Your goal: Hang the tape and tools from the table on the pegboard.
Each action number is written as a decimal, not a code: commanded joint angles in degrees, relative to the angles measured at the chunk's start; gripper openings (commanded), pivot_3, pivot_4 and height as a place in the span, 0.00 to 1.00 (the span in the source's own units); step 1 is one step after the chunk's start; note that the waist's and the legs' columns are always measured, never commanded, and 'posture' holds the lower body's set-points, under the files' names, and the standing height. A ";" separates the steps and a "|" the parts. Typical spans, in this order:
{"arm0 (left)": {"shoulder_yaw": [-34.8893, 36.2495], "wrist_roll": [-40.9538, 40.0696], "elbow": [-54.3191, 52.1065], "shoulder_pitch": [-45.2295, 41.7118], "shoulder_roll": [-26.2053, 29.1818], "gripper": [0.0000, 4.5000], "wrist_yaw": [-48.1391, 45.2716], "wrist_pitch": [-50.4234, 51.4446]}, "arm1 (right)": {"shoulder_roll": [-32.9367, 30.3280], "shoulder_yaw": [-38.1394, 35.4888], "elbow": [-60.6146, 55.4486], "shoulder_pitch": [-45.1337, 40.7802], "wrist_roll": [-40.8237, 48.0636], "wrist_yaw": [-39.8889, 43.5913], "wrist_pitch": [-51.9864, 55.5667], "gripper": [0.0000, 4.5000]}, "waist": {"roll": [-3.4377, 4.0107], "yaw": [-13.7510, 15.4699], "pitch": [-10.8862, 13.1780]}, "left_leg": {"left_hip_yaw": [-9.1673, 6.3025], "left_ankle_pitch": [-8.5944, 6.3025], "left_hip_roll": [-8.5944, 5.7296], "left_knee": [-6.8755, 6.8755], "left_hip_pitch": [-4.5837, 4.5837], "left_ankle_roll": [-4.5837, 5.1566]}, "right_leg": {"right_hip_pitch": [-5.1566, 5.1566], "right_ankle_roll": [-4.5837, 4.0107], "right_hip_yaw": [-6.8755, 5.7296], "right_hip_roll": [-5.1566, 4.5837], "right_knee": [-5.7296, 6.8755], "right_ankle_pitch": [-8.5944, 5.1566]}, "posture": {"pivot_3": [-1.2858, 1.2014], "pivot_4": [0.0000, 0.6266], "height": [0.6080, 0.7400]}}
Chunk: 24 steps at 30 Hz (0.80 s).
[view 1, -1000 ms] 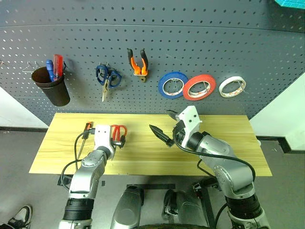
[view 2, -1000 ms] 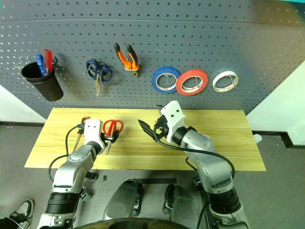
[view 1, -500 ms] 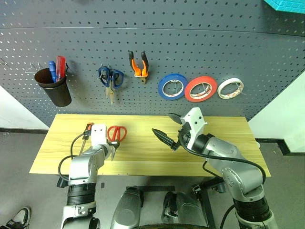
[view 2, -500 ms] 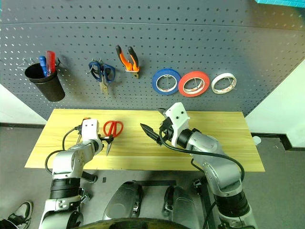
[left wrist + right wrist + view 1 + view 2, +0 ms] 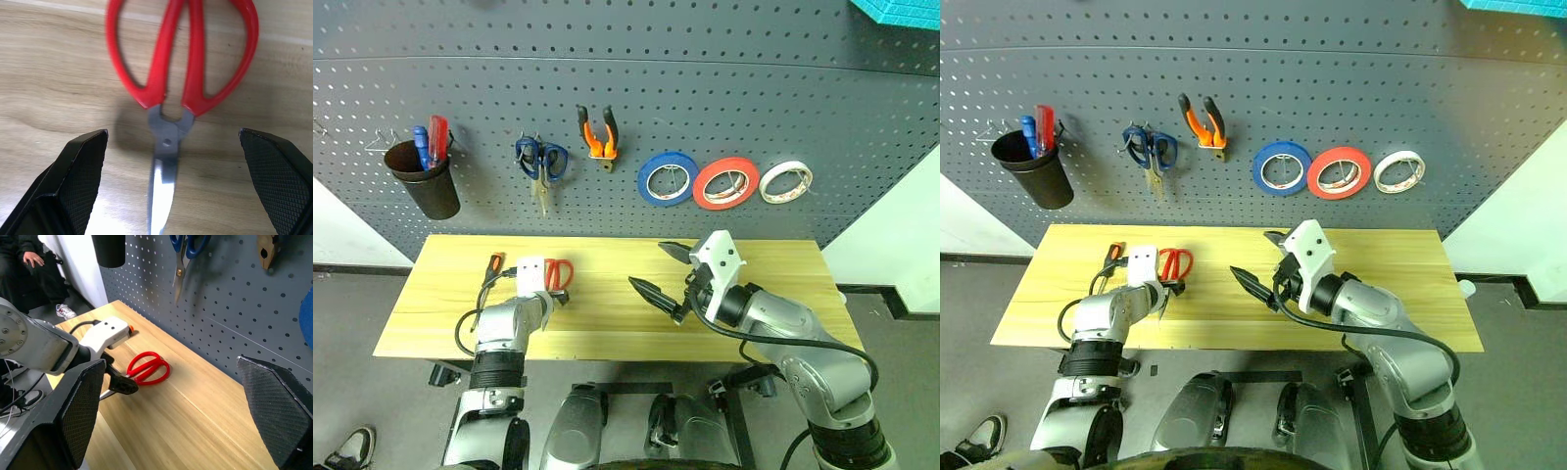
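— Left hand (image 5: 166, 186) hangs low over the desk (image 5: 607, 323), its fingers (image 5: 73, 181) spread wide either side of the red-handle scissors (image 5: 178, 73), which lie flat on the wood, blades pointing back toward the wrist. Nothing is gripped.

— And the right hand (image 5: 668, 274)?

— Raised above the middle of the desk, fingers apart and empty. Left of the scissors lies the orange-handled screwdriver (image 5: 494, 264).

— Farther back?

— On the pegboard (image 5: 705, 88) hang the pliers (image 5: 598, 132), the blue tape (image 5: 668, 177), a red roll (image 5: 725, 183) and a white roll (image 5: 786, 181), blue-handle scissors (image 5: 540, 162), and a dark cup (image 5: 423, 181) holding two screwdrivers. No writing can be read anywhere.

— What differs from a second ago?

— The left hand has dipped and tilted down onto the scissors; the right has hardly shifted.
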 commanded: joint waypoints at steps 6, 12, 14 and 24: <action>-1.03 3.06 4.29 -2.28 1.31 1.00 0.94 -2.72 | -0.12 0.06 -3.53 0.38 1.11 -1.19 0.28 1.00 | 0.01 -0.10 0.01 | 0.00 -0.01 0.02 -0.03 0.53 0.00 | 0.54 0.01 0.00 -0.07 -0.06 -0.03 | 0.63 0.21 0.51; -1.10 3.41 9.45 -4.38 1.83 1.00 0.19 -4.41 | -0.10 0.01 -4.28 0.72 1.23 -1.99 0.72 1.00 | 0.01 -0.15 0.01 | -0.01 -0.01 0.03 -0.04 0.58 0.00 | 0.58 0.01 0.00 -0.08 -0.06 -0.03 | 0.63 0.22 0.51; -1.17 3.70 11.82 -5.30 2.02 1.00 -0.02 -5.43 | -0.13 -0.10 -4.56 0.83 1.29 -2.23 0.93 1.00 | 0.01 -0.18 0.01 | -0.01 -0.01 0.03 -0.04 0.57 0.00 | 0.59 0.01 -0.01 -0.09 -0.06 -0.03 | 0.62 0.22 0.51; -2.05 4.19 16.98 -6.98 2.75 1.00 -1.74 -7.54 | -0.25 -0.25 -5.11 1.07 1.45 -3.38 1.29 1.00 | 0.02 -0.31 0.01 | -0.01 -0.01 0.03 -0.04 0.65 0.00 | 0.65 0.01 0.00 -0.11 -0.06 -0.04 | 0.62 0.23 0.51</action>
